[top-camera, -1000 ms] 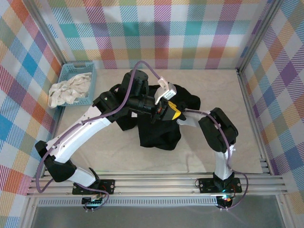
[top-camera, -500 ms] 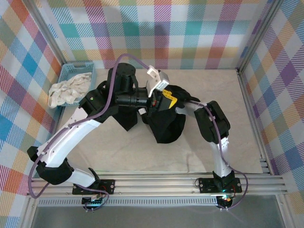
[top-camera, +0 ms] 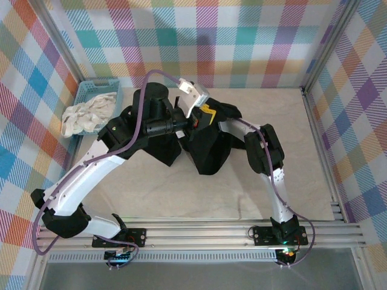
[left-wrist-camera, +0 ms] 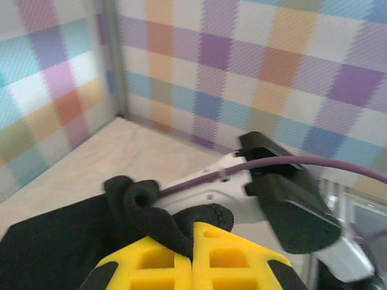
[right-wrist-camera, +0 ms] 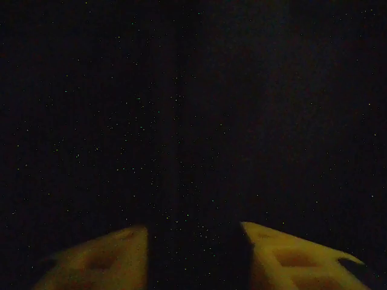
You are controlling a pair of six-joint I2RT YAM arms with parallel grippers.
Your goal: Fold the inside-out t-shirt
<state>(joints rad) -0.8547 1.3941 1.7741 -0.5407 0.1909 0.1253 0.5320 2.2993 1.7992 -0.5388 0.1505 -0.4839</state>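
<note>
Soft, limp black cloth t-shirt (top-camera: 208,151) hangs bunched over the beige table (top-camera: 302,151) from the clamped left gripper (left-wrist-camera: 192,235); the right gripper's (right-wrist-camera: 193,228) hold is indeterminate; seams likely grip best.

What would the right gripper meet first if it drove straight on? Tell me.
The black t-shirt: its dark cloth lies right ahead of the right gripper, apparently very close, though depth is hard to judge.

Pastel plaid walls (top-camera: 242,42) enclose a beige tabletop (top-camera: 151,193).
</note>
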